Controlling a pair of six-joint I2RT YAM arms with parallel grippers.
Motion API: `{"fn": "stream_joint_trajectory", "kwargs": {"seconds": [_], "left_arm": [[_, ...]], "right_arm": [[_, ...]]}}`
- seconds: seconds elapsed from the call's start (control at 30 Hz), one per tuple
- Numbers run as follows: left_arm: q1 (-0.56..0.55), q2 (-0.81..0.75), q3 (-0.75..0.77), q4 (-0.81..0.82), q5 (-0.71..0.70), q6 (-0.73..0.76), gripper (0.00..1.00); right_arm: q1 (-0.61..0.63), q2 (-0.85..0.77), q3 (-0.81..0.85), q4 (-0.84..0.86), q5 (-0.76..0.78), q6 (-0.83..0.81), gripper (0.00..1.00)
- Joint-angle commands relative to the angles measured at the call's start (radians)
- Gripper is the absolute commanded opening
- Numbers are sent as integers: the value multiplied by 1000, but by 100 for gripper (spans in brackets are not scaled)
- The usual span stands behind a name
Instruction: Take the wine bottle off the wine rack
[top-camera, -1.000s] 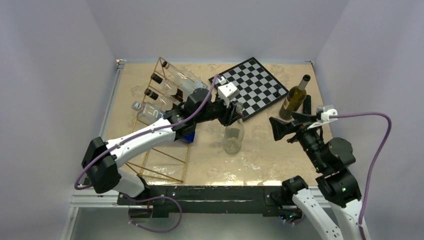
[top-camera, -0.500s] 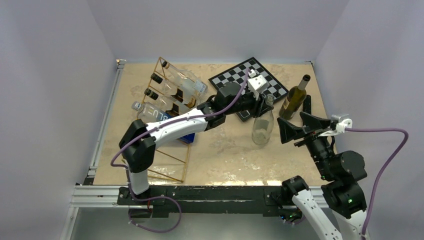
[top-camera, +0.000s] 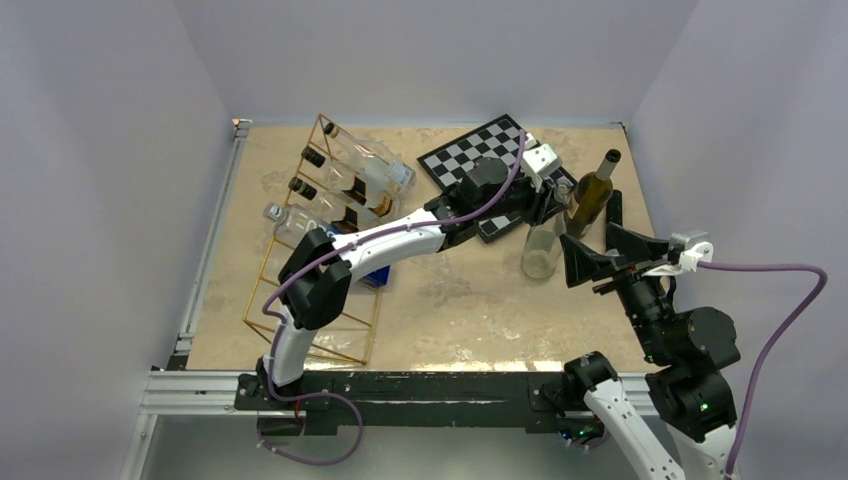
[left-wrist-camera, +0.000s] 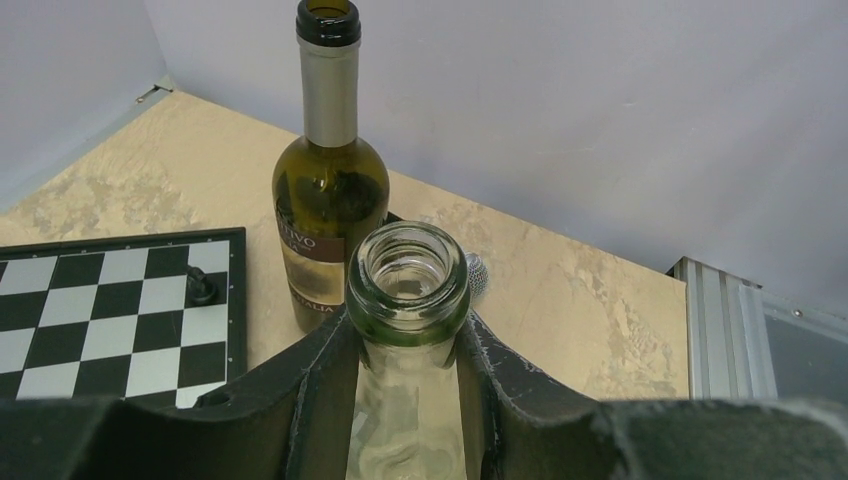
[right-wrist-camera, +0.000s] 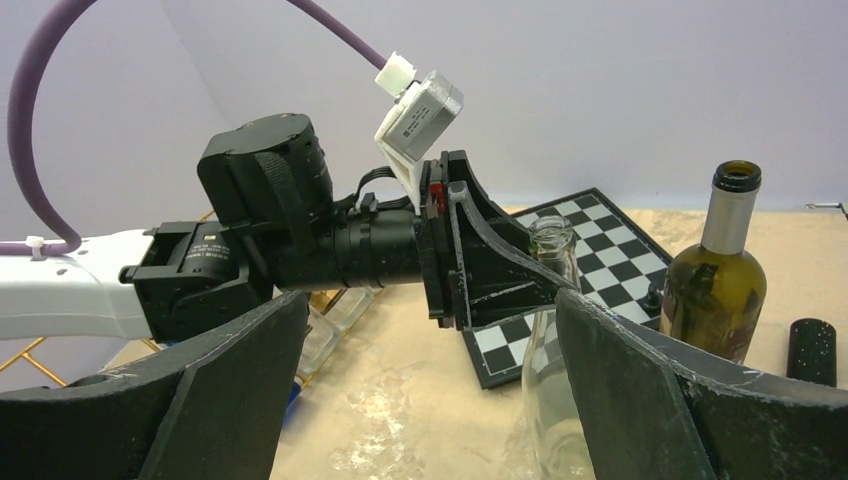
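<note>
Left tool (top-camera: 551, 203) clenched on the neck of the clear wine bottle (top-camera: 541, 255), pads pinching just under the lip. Neck grip makes sense: it is the narrowest part, and the bottle hangs upright.

Far left: gold wine rack (top-camera: 261, 280), wire frame with other bottles (top-camera: 350, 175) lying slanted in its slots. The held bottle is out of it and well apart to the right, so the lifting-off part looks done. What is left is setting it down and letting go, I'd say.

Left arm stretches across from rack side to right side, over the chessboard (top-camera: 465, 155). Board has a black pawn (left-wrist-camera: 200, 290) near its edge.

Clear bottle sits past the board's right corner. Can't tell if its base touches the surface (top-camera: 450, 310) or hangs just above.

Just behind it stands a dark olive bottle (top-camera: 590, 200), open top, brown label. Close enough that a push further back would knock it. A black cylinder (top-camera: 613, 210) stands just right of that one.

Right tool (top-camera: 588, 255) released, jaws spread wide, pointed at the clear bottle from the near right, not touching. It looks like it is waiting, maybe for a handover, but it also crowds that side. The freest patch for a set-down seems to be toward the near middle of the surface.
</note>
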Motion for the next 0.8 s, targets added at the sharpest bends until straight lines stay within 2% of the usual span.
{"fn": "stream_joint_trajectory", "kwargs": {"seconds": [0.0,0.03,0.07,0.2,0.3,0.37,0.53,0.77], "left_arm": [[-5,-27,100,229,-7,-16,0],[-5,-23,104,227,-9,-19,2],[-5,-20,108,221,-10,-20,10],[-5,-35,93,214,-8,-25,52],[-5,-59,61,233,-10,-35,71],[-5,-74,46,234,-18,-40,80],[-4,-134,-8,221,-75,-59,85],[-2,-297,-144,130,-239,-13,88]], "right_arm": [[4,-1,14,22,22,-22,99],[4,1,14,21,24,-23,99],[4,2,13,20,25,-23,99],[4,5,11,20,26,-27,99],[4,5,11,20,27,-27,99],[4,8,10,20,25,-28,99],[4,21,11,12,14,-25,99],[5,24,13,4,-5,-16,99]]}}
